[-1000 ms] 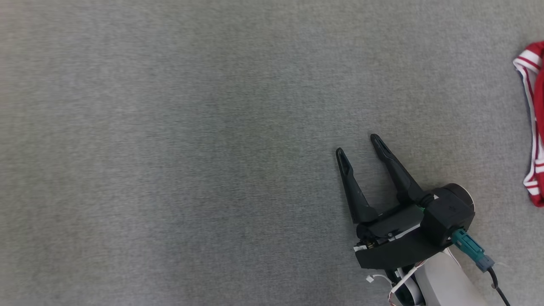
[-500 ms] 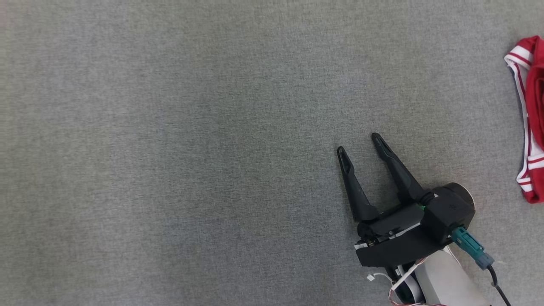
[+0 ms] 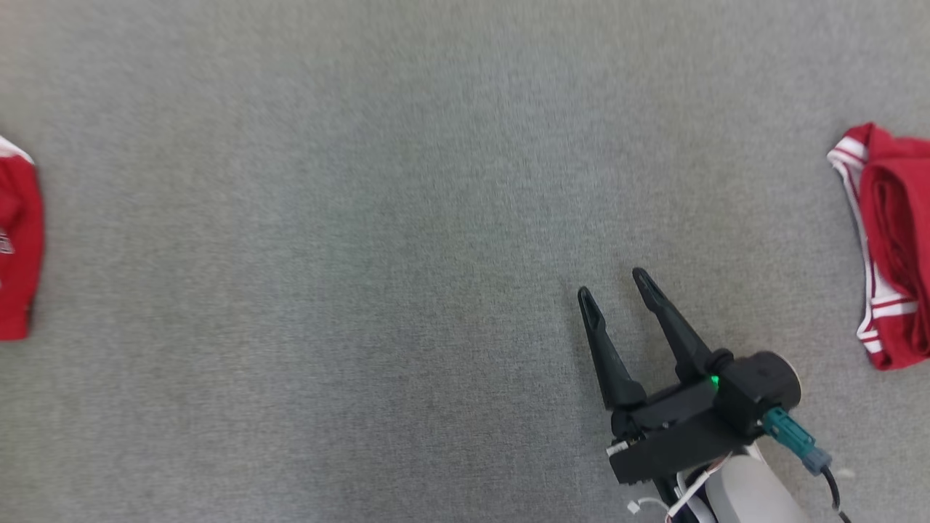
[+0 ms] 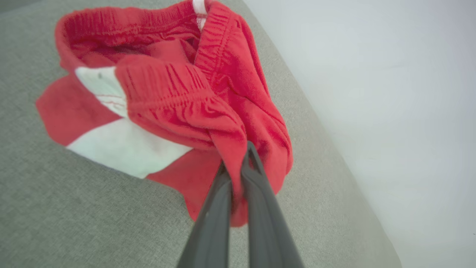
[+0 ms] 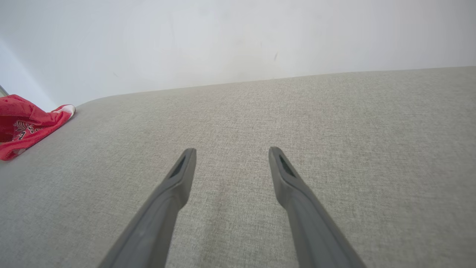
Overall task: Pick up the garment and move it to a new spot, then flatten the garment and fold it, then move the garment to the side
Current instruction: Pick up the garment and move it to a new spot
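Cut off at the head view's left edge lies the crumpled red garment [image 3: 18, 247] with white panels, a fold pinched tight in the left gripper [image 4: 238, 158]. At lower right the right gripper [image 3: 612, 282] has its jaws apart; a folded red cloth [image 3: 897, 240] is cropped at the right edge.

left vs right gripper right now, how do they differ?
The left gripper is shut, its fingers pinching a fold of the red garment; the right gripper is open and holds nothing. The left gripper works at the garment near the edge of the grey surface; the right gripper points across a bare stretch of it. Shared: both have two long dark fingers.
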You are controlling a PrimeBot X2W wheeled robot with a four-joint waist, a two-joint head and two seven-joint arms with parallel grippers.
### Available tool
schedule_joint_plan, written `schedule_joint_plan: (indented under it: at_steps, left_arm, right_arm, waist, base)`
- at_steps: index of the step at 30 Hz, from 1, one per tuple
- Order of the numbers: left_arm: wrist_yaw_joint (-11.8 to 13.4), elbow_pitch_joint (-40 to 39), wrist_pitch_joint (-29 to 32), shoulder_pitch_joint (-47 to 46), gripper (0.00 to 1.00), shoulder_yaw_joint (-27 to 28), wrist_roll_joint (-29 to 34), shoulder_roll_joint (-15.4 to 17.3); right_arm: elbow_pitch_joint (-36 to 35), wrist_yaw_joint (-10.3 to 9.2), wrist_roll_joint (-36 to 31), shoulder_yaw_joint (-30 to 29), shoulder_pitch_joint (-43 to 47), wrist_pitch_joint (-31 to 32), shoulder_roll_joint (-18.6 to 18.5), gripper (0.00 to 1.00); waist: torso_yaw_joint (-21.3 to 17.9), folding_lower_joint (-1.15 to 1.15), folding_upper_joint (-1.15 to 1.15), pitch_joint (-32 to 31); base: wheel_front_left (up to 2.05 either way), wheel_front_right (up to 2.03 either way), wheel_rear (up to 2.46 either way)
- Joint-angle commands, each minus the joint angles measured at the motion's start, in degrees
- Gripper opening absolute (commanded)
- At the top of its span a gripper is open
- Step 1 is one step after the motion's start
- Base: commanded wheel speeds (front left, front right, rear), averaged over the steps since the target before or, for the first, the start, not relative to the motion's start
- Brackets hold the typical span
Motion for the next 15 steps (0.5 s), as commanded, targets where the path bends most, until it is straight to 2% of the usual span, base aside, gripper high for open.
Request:
schedule_joint_plan:
  at_steps: [1,10,15]
  left_arm:
    - [-0.55,-1.4,-0.11,-1.11,0.0,-0.98,0.6,0.56]
    - [-1.51,-7.59,-0.14,-6.16,0.0,-6.48,2.19,0.28]
    - [-2.8,-10.06,-2.0,-11.24,0.0,-11.61,2.89,-2.56]
  right_arm:
    - [0.5,-0.15,0.73,-0.15,1.55,-0.01,0.34,1.0]
    - [1.27,-0.15,2.16,-1.07,5.43,-0.01,1.29,1.0]
    - [1.54,-0.15,2.6,-2.15,7.88,-0.01,1.7,1.0]
  waist:
    - [2.31,-0.01,-0.01,-6.48]
    - [2.07,-0.01,-0.01,-14.14]
    - [0.64,-0.01,-0.01,-18.2]
  base:
    - [0.0,0.0,0.0]
    - [0.0,0.0,0.0]
    - [0.0,0.0,0.0]
